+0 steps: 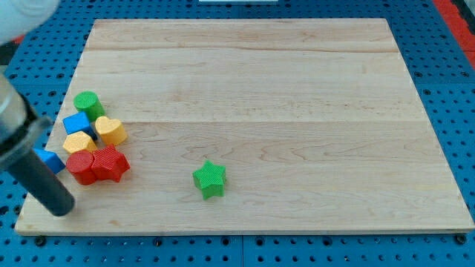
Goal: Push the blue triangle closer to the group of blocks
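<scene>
Sitting at the near left corner of the wooden board (245, 96), my tip (65, 208) rests just to the near side of the blue triangle (50, 160), with the dark rod rising up and to the left across the triangle's left part, so only its right wedge shows. There is no claw on this arm to open or close; the rod grasps nothing and can only shove.

The relation that matters: the blue triangle lies just beyond my tip and slightly left, and the group lies to the triangle's right and a little farther away. Its nearest neighbours are the red block (80, 167), just beside it, and the yellow block (79, 142) above that. I cannot tell whether the triangle touches the red one. In my judgement a push to the right would call for the tip to come round to the triangle's left side first.

The rest of the cluster is a second red block (111, 164), a yellow heart (110, 131), a blue block (79, 123) and a green cylinder (88, 104) at the far end, all packed closely. A green star (209, 179) sits well apart to the right.

The blocks look like ribbed moulded plastic, matte and light; the board is pale, smooth-grained wood that should let them slide easily. It lies on a blue pegboard (445, 89).
</scene>
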### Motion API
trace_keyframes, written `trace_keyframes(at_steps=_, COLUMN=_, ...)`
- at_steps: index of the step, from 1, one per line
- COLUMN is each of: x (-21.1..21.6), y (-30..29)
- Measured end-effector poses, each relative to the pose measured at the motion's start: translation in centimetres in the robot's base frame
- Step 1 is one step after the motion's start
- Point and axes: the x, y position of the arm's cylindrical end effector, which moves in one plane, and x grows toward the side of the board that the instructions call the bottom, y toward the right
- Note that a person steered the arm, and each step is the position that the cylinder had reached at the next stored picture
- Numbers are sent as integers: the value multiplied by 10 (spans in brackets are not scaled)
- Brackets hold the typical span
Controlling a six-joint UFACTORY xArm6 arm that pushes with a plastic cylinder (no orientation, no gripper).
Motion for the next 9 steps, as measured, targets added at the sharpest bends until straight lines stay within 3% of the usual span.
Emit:
trace_keyframes(at_steps=2, x=-54, y=-10)
trace_keyframes(at_steps=5, x=-14, y=-36)
trace_keyframes(at_steps=6, x=-2, y=-80)
trace_keyframes(at_steps=9, x=-46, y=-81)
